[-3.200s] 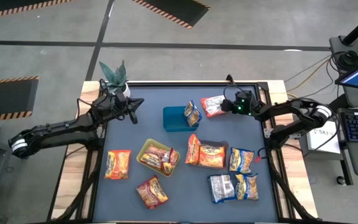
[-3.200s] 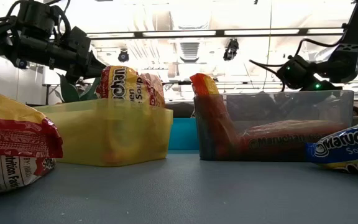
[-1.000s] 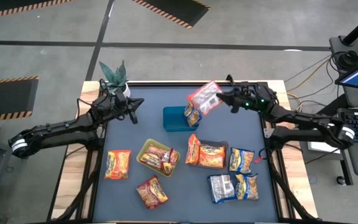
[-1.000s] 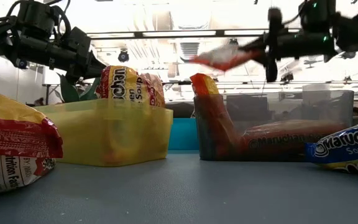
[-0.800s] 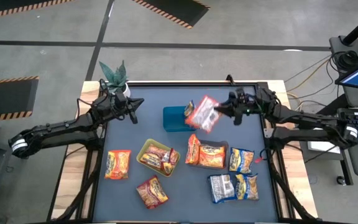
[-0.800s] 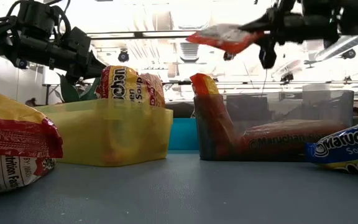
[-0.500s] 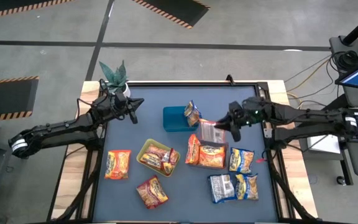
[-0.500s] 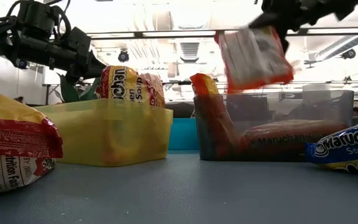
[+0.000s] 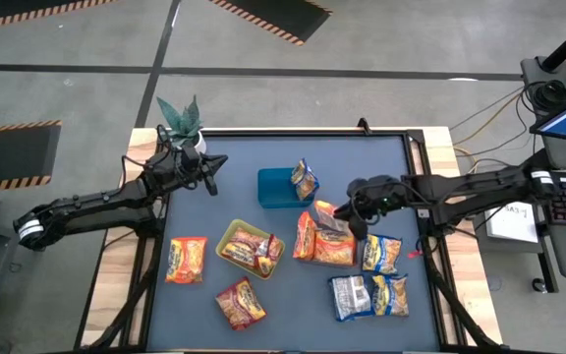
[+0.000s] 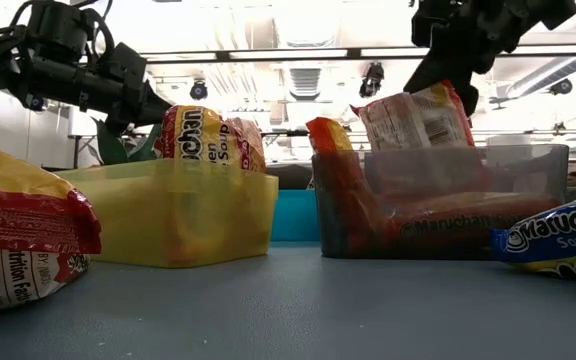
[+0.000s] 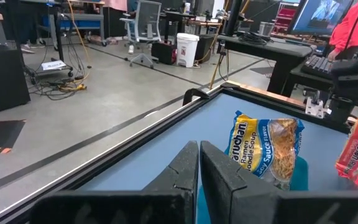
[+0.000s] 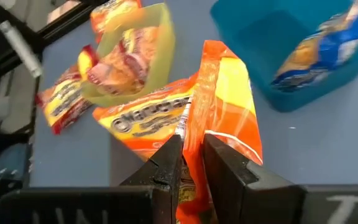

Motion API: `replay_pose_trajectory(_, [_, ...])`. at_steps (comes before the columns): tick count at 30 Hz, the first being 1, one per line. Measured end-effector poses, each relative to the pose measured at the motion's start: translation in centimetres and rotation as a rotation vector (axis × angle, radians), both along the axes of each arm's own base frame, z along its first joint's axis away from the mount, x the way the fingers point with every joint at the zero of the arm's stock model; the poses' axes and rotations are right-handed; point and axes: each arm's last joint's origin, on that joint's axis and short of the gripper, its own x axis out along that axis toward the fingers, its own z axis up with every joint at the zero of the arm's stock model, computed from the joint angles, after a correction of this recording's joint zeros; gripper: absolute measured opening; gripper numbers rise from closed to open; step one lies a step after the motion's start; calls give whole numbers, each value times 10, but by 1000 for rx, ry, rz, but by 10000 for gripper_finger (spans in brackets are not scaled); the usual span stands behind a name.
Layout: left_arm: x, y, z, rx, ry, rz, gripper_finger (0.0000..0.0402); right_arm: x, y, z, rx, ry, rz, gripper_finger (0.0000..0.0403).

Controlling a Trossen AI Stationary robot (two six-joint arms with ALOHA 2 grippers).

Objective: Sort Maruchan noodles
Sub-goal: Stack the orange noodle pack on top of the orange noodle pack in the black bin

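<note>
My right gripper (image 9: 348,217) hangs over the clear grey tray (image 9: 314,262) and is shut on an orange-and-white noodle packet (image 10: 415,118). Two orange packets (image 9: 334,246) are in that tray, one flat and one leaning on its wall. The blue tray (image 9: 275,189) holds a blue-and-yellow packet (image 9: 305,180) standing on edge. The yellow-green tray (image 9: 234,234) holds red-orange packets (image 9: 254,250). My left gripper (image 9: 210,173) is shut and waits near the far left corner, beside a small plant (image 9: 180,118). My right gripper pinches the orange packet between its two fingers at its upper edge (image 12: 192,144), coming from above and slanting from the table's right. The packet hangs upright below the fingers (image 10: 446,62). Its lower end (image 10: 408,165) is inside the grey tray, behind the wall.
Loose packets lie on the blue mat: orange ones near the left (image 9: 186,260) and at the near edge (image 9: 241,303), blue-and-yellow ones right of the grey tray (image 9: 381,253) and near the right corner (image 9: 369,295). The mat's far middle (image 9: 263,152) is bare.
My right gripper carried the packet up from the far right of the mat toward the near edge and down to the grey tray. The packet swung from lying flat on the mat to hanging upright, and its lower end has gone into the tray.
</note>
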Motion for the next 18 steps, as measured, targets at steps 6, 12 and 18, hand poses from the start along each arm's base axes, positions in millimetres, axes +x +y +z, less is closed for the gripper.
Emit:
replay_pose_trajectory(6, [0, 0, 0, 0, 0, 0, 0, 6, 6, 3, 58, -69, 149, 58])
replay_pose_trajectory(12, [0, 0, 0, -1, 0, 0, 0, 6, 13, 5, 67, -90, 195, 58])
replay_pose_trajectory(18, [0, 0, 0, 0, 0, 0, 0, 6, 17, 5, 78, -91, 201, 58])
